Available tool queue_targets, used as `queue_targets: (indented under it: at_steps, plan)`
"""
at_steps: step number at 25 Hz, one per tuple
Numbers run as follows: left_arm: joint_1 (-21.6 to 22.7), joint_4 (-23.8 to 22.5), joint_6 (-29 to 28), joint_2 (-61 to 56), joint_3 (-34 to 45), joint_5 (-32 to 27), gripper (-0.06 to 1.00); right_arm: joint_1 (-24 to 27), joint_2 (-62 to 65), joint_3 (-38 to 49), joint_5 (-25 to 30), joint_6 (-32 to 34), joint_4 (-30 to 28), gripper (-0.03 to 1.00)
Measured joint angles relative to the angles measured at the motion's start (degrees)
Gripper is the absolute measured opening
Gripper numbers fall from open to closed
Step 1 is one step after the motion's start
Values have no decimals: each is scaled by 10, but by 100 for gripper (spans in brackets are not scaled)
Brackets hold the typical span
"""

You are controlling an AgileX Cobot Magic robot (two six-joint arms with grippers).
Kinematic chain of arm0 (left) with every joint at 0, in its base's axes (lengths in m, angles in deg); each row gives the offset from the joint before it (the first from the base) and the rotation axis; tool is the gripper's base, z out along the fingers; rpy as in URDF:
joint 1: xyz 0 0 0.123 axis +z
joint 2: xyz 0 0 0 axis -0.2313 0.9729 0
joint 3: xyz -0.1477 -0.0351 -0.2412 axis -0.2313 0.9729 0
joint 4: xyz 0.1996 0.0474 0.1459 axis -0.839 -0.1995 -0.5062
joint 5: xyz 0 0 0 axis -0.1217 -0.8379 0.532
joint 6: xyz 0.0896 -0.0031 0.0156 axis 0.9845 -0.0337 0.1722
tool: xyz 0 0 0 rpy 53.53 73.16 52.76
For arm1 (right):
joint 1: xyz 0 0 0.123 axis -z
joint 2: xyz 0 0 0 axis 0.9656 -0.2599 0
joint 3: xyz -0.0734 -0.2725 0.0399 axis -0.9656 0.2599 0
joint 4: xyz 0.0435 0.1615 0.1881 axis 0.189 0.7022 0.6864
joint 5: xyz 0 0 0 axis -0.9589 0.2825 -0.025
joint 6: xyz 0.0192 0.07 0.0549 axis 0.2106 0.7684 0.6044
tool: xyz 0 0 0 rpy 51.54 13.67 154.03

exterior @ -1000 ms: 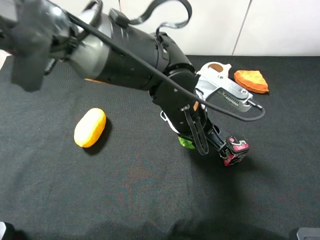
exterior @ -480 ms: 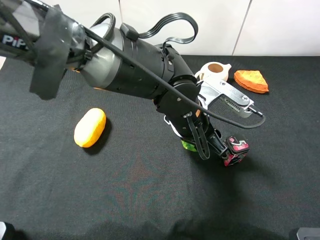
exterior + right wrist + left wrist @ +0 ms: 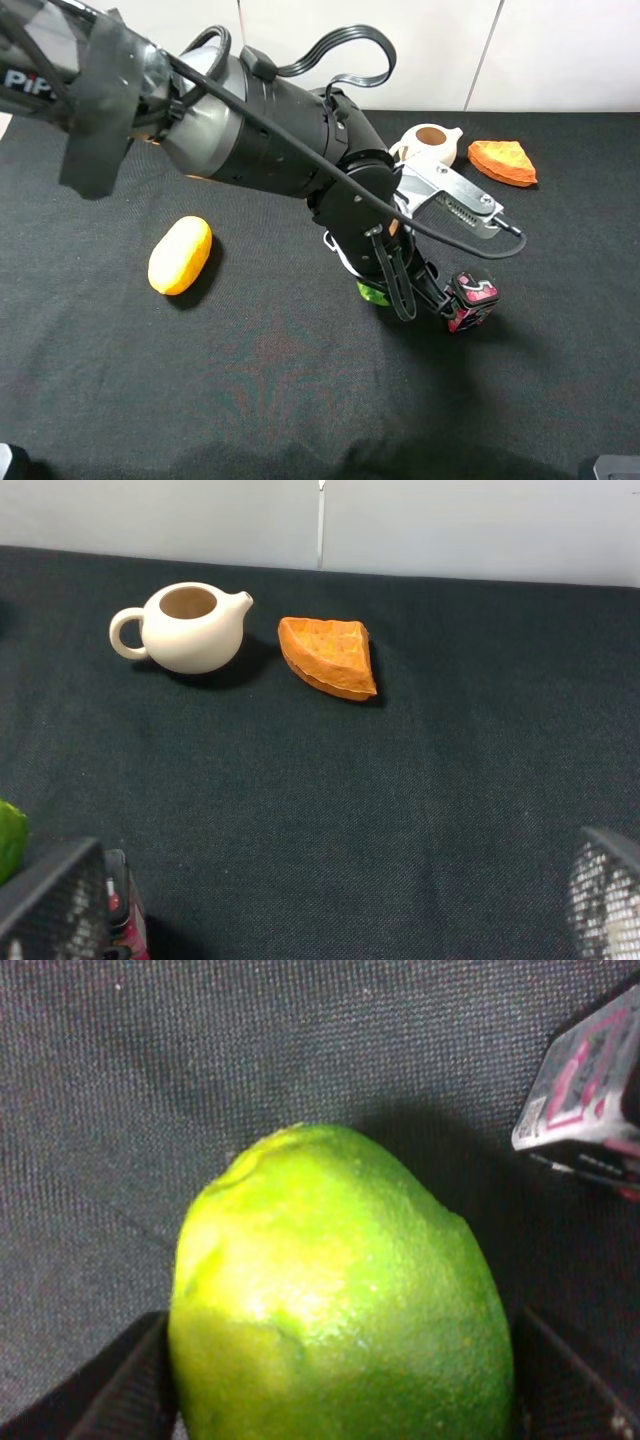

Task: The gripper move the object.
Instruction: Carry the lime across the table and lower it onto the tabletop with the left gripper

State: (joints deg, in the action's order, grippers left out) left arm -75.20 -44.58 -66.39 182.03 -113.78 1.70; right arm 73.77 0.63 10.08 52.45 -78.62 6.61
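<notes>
The bright green lime [image 3: 370,293] lies on the black cloth near the middle, mostly hidden under the left arm. In the left wrist view the lime [image 3: 340,1290] fills the lower middle of the frame. My left gripper [image 3: 388,290] reaches across from the left and is down over it. Its dark fingers [image 3: 125,1395] press against both sides of the lime, shut on it. My right gripper [image 3: 325,920] is open and empty, with its mesh-padded fingers [image 3: 605,890] wide apart. The lime's edge [image 3: 8,840] shows in the right wrist view.
A pink and black box [image 3: 472,300] stands just right of the lime and close to the left gripper. A cream teapot [image 3: 430,143] and an orange wedge [image 3: 503,160] sit at the back right. A yellow-orange oval fruit [image 3: 180,255] lies at the left.
The left arm swung its upper part over and settled a little lower around the lime. The lime stays in almost the same spot.
</notes>
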Motion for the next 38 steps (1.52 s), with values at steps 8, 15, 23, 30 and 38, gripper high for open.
queue_targets:
  at_steps: [8, 15, 23, 30, 38]
  plan:
    - [0, 0, 0, 0, 0, -3, 90, 0, 0, 0, 0, 0, 0, 69]
    - [0, 0, -4, 0, 0, -3, 96, 0, 0, 0, 0, 0, 0, 69]
    - [0, 1, -4, 0, -7, -24, 96, 0, 0, 0, 0, 0, 0, 69]
    - [0, 2, -4, -32, -12, -63, 96, 0, 0, 0, 0, 0, 0, 69]
    - [0, 2, -5, -82, -13, -141, 96, 0, 0, 0, 0, 0, 0, 69]
